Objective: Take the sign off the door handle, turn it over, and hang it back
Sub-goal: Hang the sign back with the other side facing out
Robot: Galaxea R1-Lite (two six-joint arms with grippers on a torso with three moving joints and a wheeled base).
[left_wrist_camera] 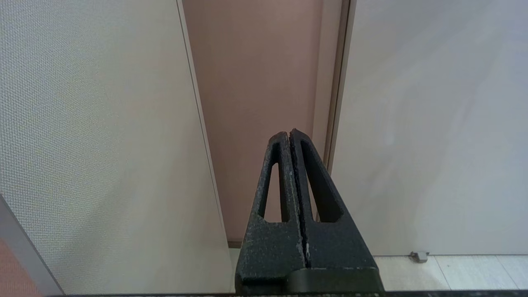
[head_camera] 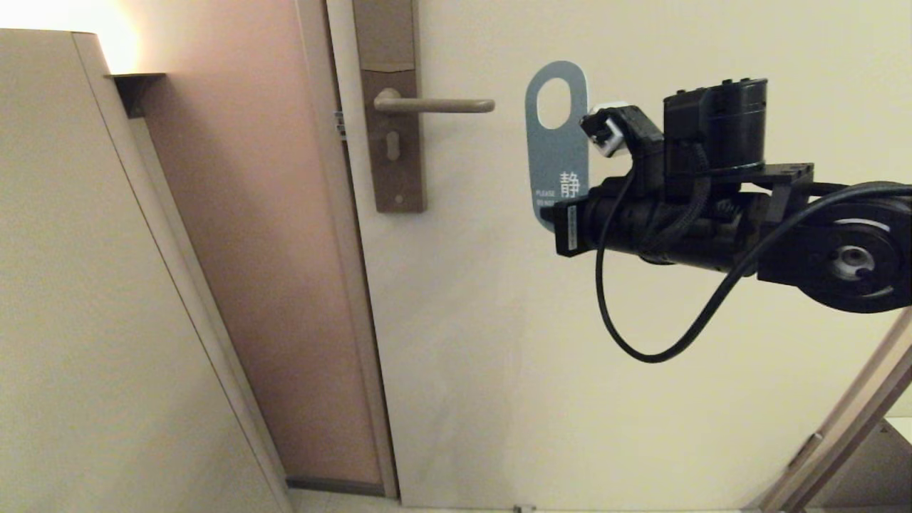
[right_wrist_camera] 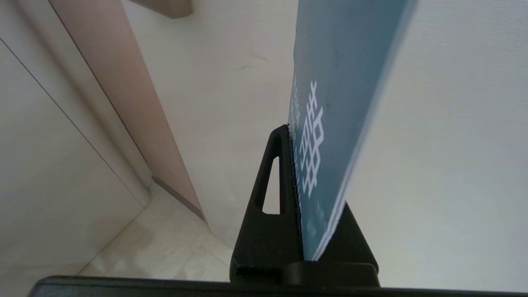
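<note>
The sign [head_camera: 557, 149] is off the door handle [head_camera: 434, 105] and held upright to the right of the lever's free end, its blue-grey side with white text facing me and its oval hole on top. My right gripper [right_wrist_camera: 293, 132] is shut on the sign's [right_wrist_camera: 330, 103] lower end; in the head view the arm's body hides the fingers. The handle is a beige-grey lever on a tall brown-grey backplate [head_camera: 390, 142] with a keyhole, and it is bare. My left gripper [left_wrist_camera: 288, 134] is shut and empty, low down, pointing at the door frame.
The cream door [head_camera: 605, 356] fills the view behind the sign. A pinkish door frame [head_camera: 271, 285] and a beige wall panel [head_camera: 85, 285] stand to the left. A doorstop [left_wrist_camera: 420, 256] sits on the tiled floor [left_wrist_camera: 474, 272] by the door's foot.
</note>
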